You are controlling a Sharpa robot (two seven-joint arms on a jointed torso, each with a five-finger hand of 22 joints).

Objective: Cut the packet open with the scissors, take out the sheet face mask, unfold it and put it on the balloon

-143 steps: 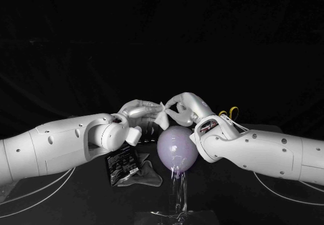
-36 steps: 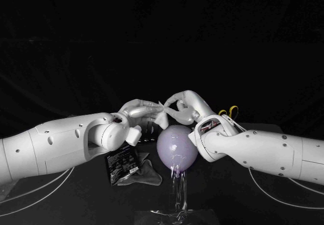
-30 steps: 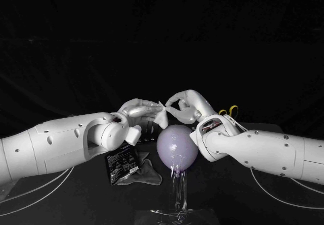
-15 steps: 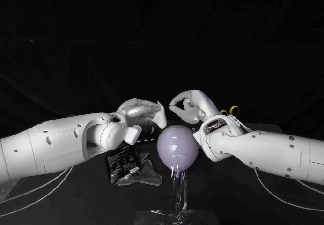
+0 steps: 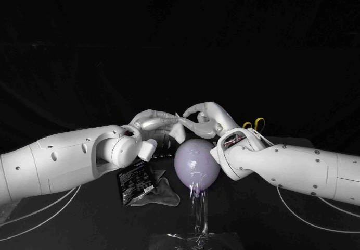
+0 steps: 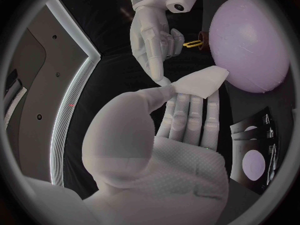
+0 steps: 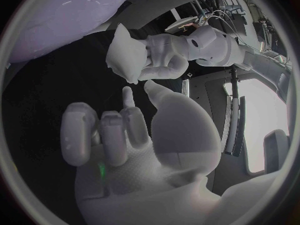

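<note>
Black tabletop (image 5: pixel 251 224). Unfolding step. Grips folded white sheet face mask (image 6: pixel 200 82) in left hand (image 5: pixel 155 124), above lilac oval balloon (image 5: pixel 196 161) mid-tabletop. Right hand (image 5: pixel 204 117) at mask corner, hold indeterminable. Likely next: pinch one layer, peel apart.

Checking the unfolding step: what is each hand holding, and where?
Left hand pinches the folded white sheet mask at one end, between thumb and fingers. Right hand holds nothing, fingertip just beside it.
</note>
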